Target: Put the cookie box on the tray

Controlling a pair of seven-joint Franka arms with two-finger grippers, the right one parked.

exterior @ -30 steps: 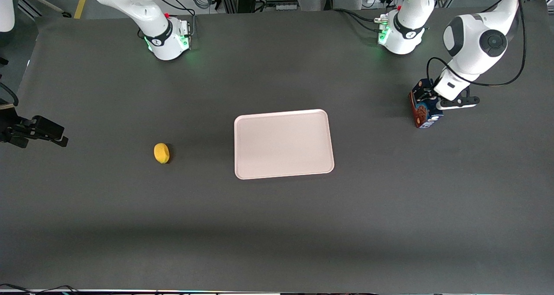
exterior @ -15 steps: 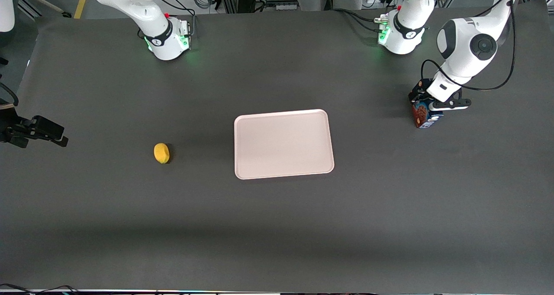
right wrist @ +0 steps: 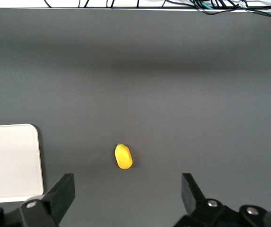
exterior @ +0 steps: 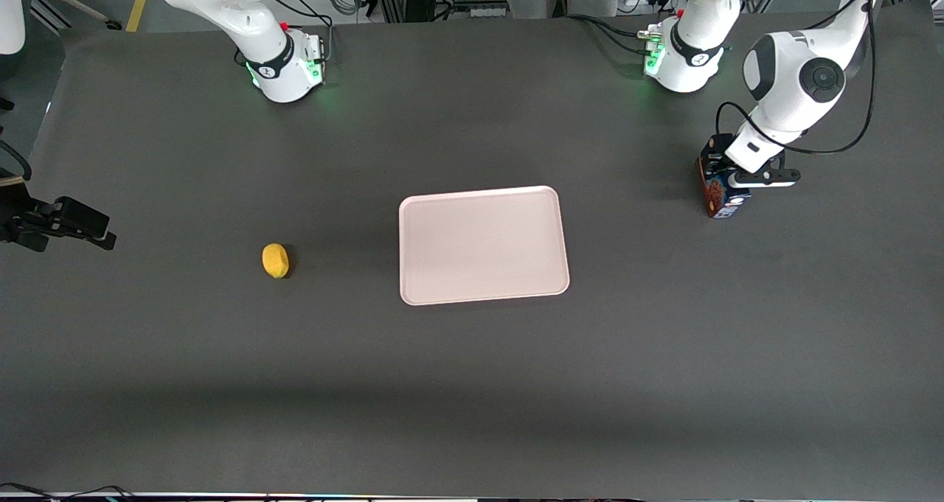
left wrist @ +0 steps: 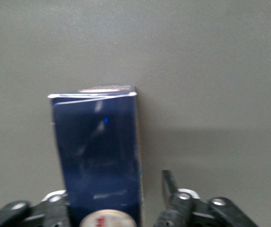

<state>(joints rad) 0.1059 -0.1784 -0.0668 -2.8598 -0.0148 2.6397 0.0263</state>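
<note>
Since a second ago my working arm has come a little lower and closer to the cookie box (exterior: 717,189), and the box itself has hardly moved. I am seeing the gripper (exterior: 730,180) sitting right at the box, near the working arm's end of the table (exterior: 472,399) and toward the edge where the arm bases are standing. In my wrist camera the cookie box (left wrist: 97,156) is standing up between the fingers (left wrist: 172,187). One dark finger is showing a thin gap of table between itself and the box's side, and the other finger is sitting against the box. So the claw is spread around the box and is not squeezing it yet. The box is resting on the table, dark blue with a round white and red mark at its near end.

The tray (exterior: 483,245) is lying flat in the middle of the table, well apart from the box. I am seeing nothing in the tray. A yellow lump (exterior: 275,260) is lying on the table beside the tray, toward the parked arm's end, and it is not touching the tray. In the parked arm's camera the same yellow lump (right wrist: 123,156) and a corner of the tray (right wrist: 12,161) are showing.
</note>
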